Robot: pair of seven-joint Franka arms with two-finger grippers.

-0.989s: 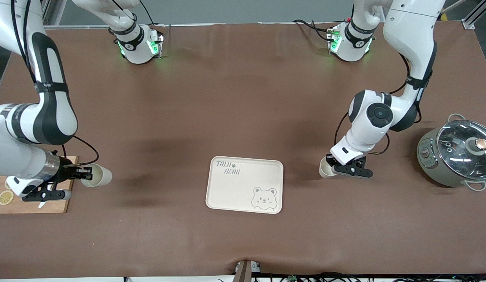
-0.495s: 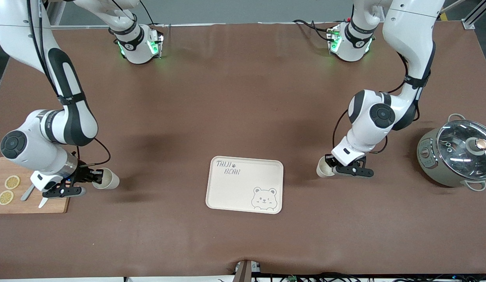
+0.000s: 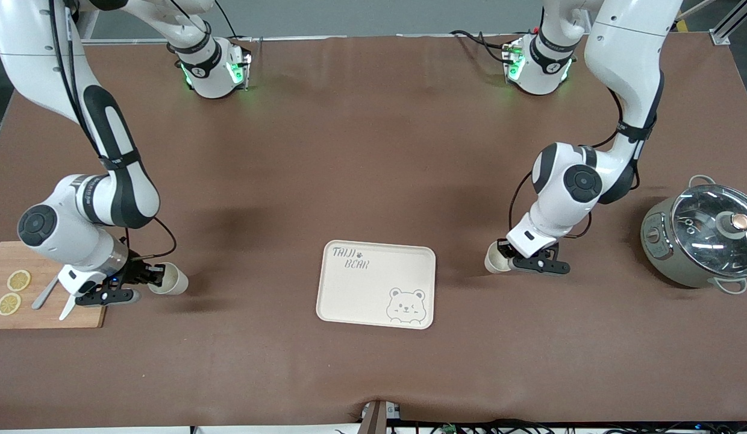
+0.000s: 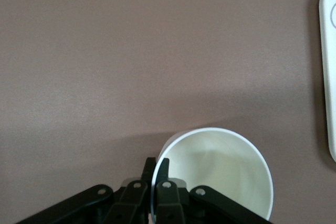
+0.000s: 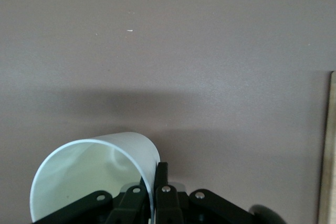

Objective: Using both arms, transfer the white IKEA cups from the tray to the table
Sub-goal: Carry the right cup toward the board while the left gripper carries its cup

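Two cream-white cups are held by their rims, each upright. My right gripper [image 3: 154,277] is shut on one cup [image 3: 172,280], low over the brown table between the wooden board and the tray. In the right wrist view the fingers [image 5: 161,174] pinch that cup's wall [image 5: 89,174]. My left gripper [image 3: 502,258] is shut on the other cup [image 3: 493,261], low over the table between the tray and the pot. In the left wrist view the fingers [image 4: 163,169] pinch its rim [image 4: 220,174].
A cream bear-printed tray [image 3: 361,295] lies mid-table; its edge shows in the left wrist view [image 4: 329,66]. A grey lidded pot [image 3: 702,241] stands at the left arm's end. A wooden board [image 3: 78,316] with lemon slices [image 3: 12,292] lies at the right arm's end.
My right arm has carried its cup off the board's edge toward the tray and lower. My left gripper has shifted slightly toward the tray with its cup.
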